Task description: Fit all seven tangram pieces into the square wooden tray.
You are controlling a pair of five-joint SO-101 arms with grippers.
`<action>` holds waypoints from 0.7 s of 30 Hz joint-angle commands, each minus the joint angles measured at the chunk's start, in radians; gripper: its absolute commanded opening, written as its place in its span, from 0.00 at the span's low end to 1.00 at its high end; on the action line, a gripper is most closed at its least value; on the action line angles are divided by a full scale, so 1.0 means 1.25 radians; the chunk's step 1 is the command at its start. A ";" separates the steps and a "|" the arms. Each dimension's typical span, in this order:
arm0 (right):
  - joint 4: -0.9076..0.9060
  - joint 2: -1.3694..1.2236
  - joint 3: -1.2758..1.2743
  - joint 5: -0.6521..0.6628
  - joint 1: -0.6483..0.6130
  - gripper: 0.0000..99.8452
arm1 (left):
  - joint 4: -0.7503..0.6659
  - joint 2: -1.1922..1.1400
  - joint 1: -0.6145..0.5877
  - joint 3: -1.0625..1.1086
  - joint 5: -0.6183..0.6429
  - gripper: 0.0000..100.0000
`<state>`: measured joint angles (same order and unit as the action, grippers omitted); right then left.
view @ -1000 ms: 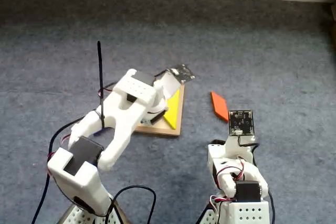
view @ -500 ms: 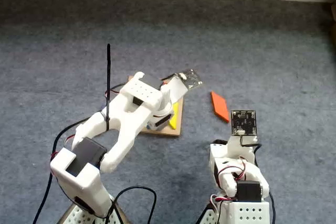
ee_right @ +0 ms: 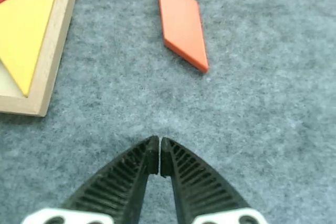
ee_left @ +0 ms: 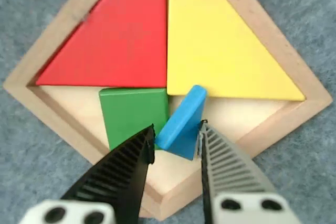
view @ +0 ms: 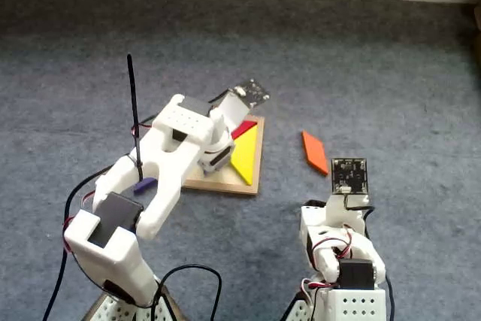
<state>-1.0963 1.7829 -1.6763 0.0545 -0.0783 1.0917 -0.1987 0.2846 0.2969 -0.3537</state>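
Over grey carpet point(view: 391, 65) we see the left gripper point(ee_left: 176, 127) open around a blue piece point(ee_left: 186, 107), the right gripper point(ee_right: 159, 141) pressed together.

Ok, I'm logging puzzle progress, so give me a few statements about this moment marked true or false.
1. The red triangle and yellow triangle lie side by side in the tray. True.
2. The orange parallelogram lies in the tray. False: it lies on the carpet, outside the tray.
3. The left gripper is open around the blue piece, which is tilted. True.
4. The right gripper is open around the orange parallelogram. False: it is shut over bare carpet, apart from it.
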 commanded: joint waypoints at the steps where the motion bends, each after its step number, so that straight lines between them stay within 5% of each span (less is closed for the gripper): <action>1: 0.001 0.017 -0.089 -0.004 0.007 0.03 | 0.011 0.014 -0.008 -0.074 0.010 0.15; 10: 0.001 0.017 -0.089 -0.004 0.008 0.03 | 0.137 0.014 -0.008 -0.190 0.010 0.15; 21: 0.001 0.017 -0.089 -0.004 0.008 0.03 | 0.081 0.004 -0.035 -0.172 0.010 0.15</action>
<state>-1.0963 1.7829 -1.6763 0.0545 -0.0783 1.2513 -0.1987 0.2723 0.1066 -0.3537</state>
